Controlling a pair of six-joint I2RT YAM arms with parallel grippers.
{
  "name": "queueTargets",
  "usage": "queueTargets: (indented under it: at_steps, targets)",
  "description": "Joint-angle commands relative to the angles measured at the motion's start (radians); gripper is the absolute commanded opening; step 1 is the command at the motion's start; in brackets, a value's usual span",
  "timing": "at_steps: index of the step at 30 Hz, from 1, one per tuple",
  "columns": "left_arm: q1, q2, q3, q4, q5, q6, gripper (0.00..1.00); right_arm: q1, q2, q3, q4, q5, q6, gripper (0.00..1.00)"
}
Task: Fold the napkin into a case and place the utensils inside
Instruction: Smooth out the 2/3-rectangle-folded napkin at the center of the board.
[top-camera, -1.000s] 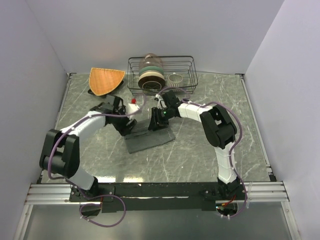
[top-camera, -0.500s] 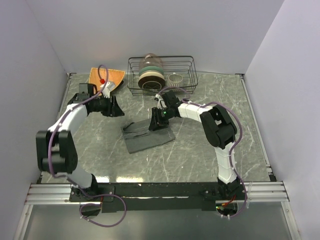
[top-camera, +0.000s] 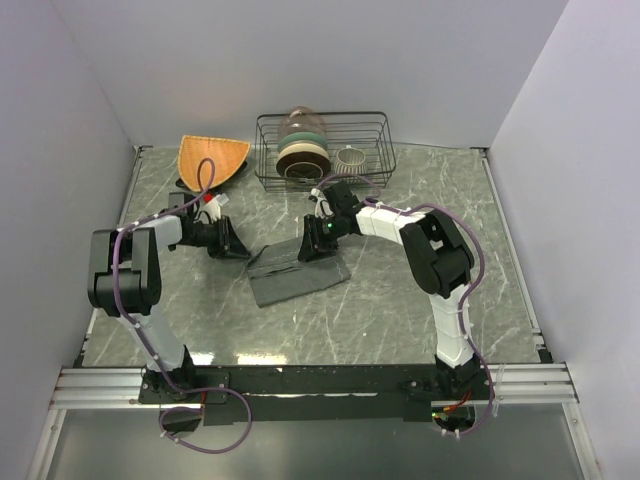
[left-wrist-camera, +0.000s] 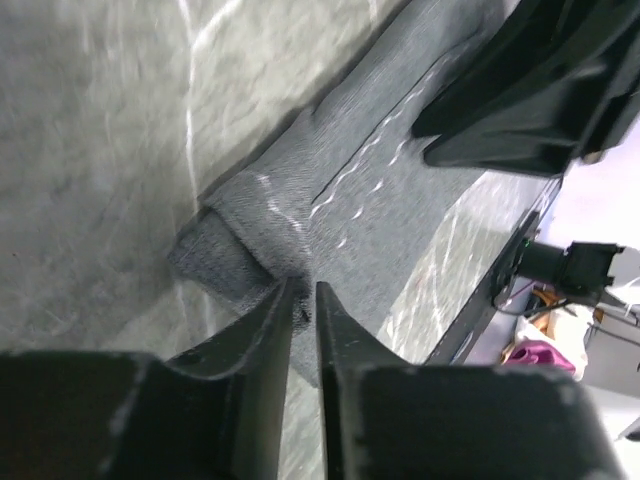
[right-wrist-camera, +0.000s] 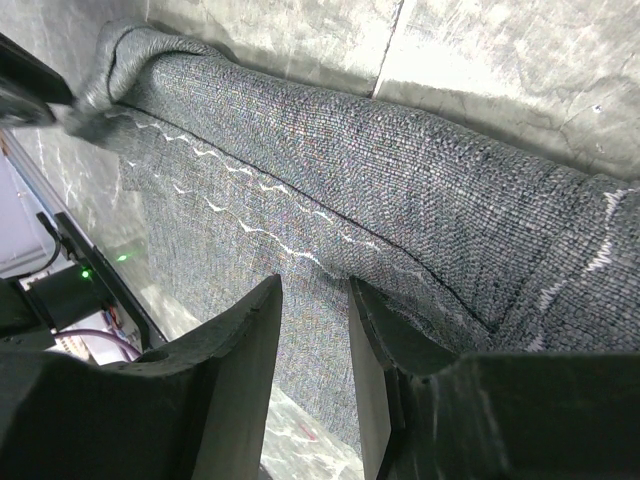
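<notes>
Top external: elbows out, left tool and right tool touch napkin.

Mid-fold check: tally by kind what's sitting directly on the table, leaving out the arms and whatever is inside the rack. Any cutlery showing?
Dark grey folded fabric napkin: 1
Orange woven fan-shaped mat: 1
Black wire rack: 1
Copper-coloured cutlery: 0 in view
Total: 3
</notes>
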Motion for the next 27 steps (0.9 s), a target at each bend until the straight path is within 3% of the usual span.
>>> queueTargets:
  at_steps: [1,9,14,27]
  targets:
    - [-0.016,0.031,-0.016,-0.044,0.032,0.064,0.17,-0.003,0.009,-0.012,-0.009,0.061,-0.020,0.41]
    - [-0.033,0.097,-0.008,-0.077,-0.100,0.093,0.14,-0.001,-0.003,-0.014,-0.003,0.040,-0.023,0.41]
    - [-0.033,0.120,0.015,-0.084,-0.169,0.078,0.12,0.005,-0.106,-0.017,-0.001,-0.031,-0.120,0.48]
    - [-0.033,0.139,0.041,-0.107,-0.201,0.107,0.08,0.111,-0.387,-0.210,-0.125,0.133,-0.915,0.55]
